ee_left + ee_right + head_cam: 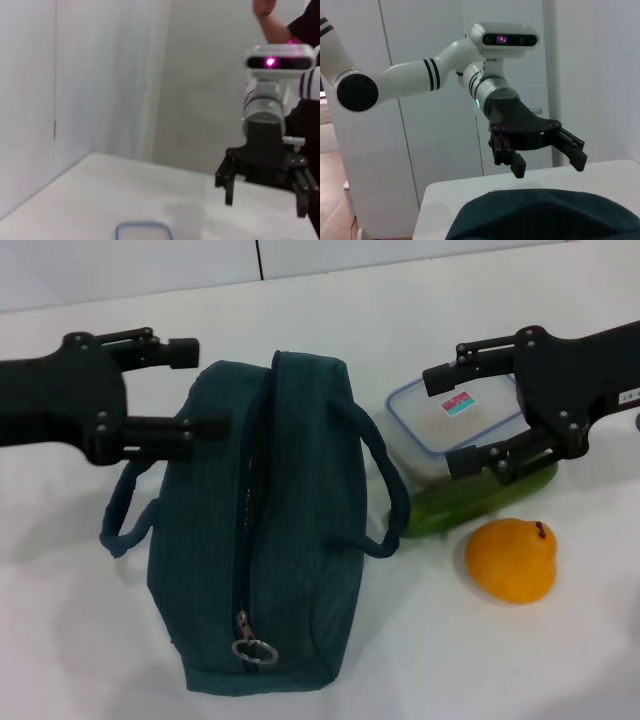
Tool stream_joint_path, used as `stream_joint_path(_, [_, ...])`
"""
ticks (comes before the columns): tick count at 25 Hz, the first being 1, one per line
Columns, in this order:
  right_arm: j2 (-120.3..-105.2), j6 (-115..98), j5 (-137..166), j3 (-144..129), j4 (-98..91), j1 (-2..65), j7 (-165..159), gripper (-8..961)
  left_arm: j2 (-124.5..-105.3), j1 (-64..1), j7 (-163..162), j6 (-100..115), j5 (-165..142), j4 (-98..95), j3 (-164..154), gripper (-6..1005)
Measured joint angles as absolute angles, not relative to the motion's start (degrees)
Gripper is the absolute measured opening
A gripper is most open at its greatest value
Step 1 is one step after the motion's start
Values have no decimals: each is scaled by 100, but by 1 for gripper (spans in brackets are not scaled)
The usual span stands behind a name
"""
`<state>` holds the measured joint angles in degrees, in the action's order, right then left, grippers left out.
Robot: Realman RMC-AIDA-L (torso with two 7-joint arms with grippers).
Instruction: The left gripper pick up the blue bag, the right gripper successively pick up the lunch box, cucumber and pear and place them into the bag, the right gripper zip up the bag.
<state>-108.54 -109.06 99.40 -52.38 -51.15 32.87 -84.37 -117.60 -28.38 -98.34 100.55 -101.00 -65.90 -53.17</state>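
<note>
Red-and-teal sticker (457,405) on lunch box (440,432) lid, writing unreadable.

From my end there's just a plain white tabletop (80,640), white wall panels (75,75) behind, and somebody's arm (272,22) poking in.

Matt cloth bag (290,540), seemingly ribbed
</note>
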Motion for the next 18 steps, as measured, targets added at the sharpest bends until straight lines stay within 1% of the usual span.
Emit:
stream_joint_path(5, [-10854, -10906, 9940, -5237, -5115, 3283, -8437, 871, -11866, -2850, -10937, 10073, -10681, -7398, -5336, 875])
stream_joint_path(10, [-10860, -10906, 9940, -5236, -5115, 3277, -8431, 871, -11872, -2811, -12036, 10123, -11138, -7857, -5508, 876])
stream_joint_path(13, [-10862, -10906, 9940, -5255, -5115, 3277, -8428, 871, -11915, -2710, -12149, 10108, -11175, -7942, -5533, 876])
stream_joint_path(18, [-10888, -10912, 9940, -5267, -5115, 3285, -8428, 871, -11927, -2646, -12257, 10053, -11310, -7916, -5517, 876])
